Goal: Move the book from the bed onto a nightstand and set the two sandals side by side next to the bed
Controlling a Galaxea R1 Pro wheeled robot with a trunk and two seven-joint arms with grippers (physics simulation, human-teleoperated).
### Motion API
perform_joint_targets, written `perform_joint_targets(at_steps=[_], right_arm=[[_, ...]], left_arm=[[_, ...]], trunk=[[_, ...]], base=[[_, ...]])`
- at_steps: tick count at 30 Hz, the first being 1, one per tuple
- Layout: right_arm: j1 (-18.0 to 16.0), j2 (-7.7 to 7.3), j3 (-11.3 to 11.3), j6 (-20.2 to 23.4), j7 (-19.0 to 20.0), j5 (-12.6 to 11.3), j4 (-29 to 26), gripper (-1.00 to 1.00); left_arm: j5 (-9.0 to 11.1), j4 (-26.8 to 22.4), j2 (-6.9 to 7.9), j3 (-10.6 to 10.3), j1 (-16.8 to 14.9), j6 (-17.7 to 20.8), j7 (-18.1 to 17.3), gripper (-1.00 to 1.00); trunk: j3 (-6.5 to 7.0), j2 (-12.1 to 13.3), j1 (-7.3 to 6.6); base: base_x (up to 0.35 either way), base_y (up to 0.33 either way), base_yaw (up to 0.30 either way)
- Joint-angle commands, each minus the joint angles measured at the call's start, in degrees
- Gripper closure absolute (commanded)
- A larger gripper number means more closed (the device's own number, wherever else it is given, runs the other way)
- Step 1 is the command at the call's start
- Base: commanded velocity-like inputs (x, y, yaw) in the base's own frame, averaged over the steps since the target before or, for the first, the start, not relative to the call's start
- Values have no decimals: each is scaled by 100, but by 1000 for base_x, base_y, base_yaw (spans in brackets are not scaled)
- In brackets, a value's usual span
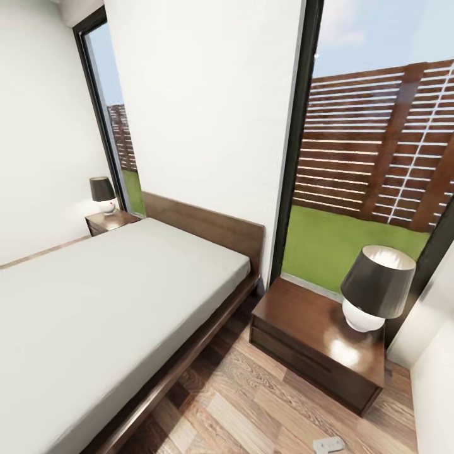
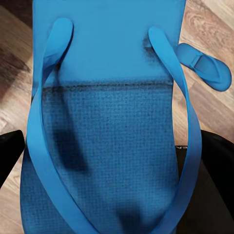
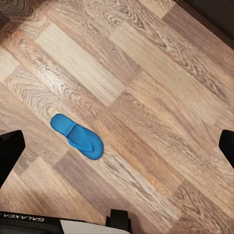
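Wood-plank floor (image 3: pixel 146 97): one blue sandal (image 3: pixel 77 137) lying flat on it. Bed (image 1: pixel 113 302), mattress plain. Near nightstand (image 1: pixel 318 347) carries a lamp (image 1: pixel 372 290).

From the head camera I see a strip of bare plank floor (image 1: pixel 252 403) in the lower middle of the frame, hemmed in by the bed (image 1: pixel 113 315) on the left and the nightstand (image 1: pixel 315 343) on the right, whose top is partly taken by a lamp (image 1: pixel 375 287). My left wrist camera is almost wholly blocked by a blue sandal (image 2: pixel 107 136) held close across it, with a second sandal (image 2: pixel 204 66) lying on the floor at the upper right. My right wrist camera looks onto open planks, where one sandal (image 3: pixel 77 136) at lower left is the sole obstacle.
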Motion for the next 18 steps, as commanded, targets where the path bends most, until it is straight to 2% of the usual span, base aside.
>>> perform_joint_targets(at_steps=[1,10,18], right_arm=[[-3,-7,25,-2,0,14,-2,-100],[-3,-5,25,-2,2,14,-5,-100],[-3,-5,25,-2,0,14,-6,-100]], left_arm=[[36,6,-1,-23,-4,-20,14,100],[34,7,-1,-23,-4,-19,14,100],[35,4,-1,-23,-4,-20,13,100]], trunk=[[-8,-6,1],[-8,-6,1],[-8,-6,1]], base=[[28,0,4],[8,-2,1],[1,-113,65]])
